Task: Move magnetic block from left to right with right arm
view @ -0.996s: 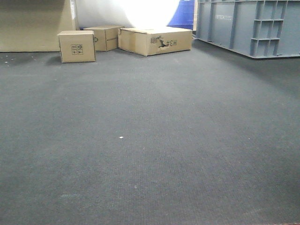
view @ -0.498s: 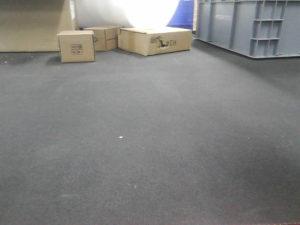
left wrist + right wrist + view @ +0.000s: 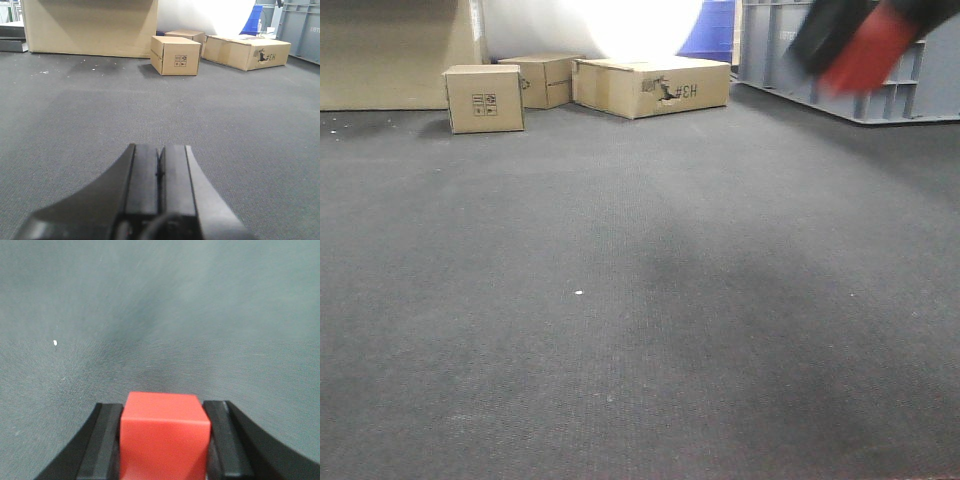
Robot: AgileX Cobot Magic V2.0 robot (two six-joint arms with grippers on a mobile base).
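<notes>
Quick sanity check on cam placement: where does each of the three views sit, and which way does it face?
Front view: low, facing forward over the dark carpet to cardboard boxes; blurred right claw with the red block top right.
Left wrist: behind the shut left claw, facing forward.
Right wrist: looks down at carpet past the block.
Front and left wrist share the boxes.

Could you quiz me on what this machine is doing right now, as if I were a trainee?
1. True or false: the right claw grips the red cube.
2. The left claw is: A open, B shut with nothing in it, C shut on a box.
3. Fill in: the cube is held above the dark grey ____.

Key: 1 true; 2 B; 3 carpet.
</notes>
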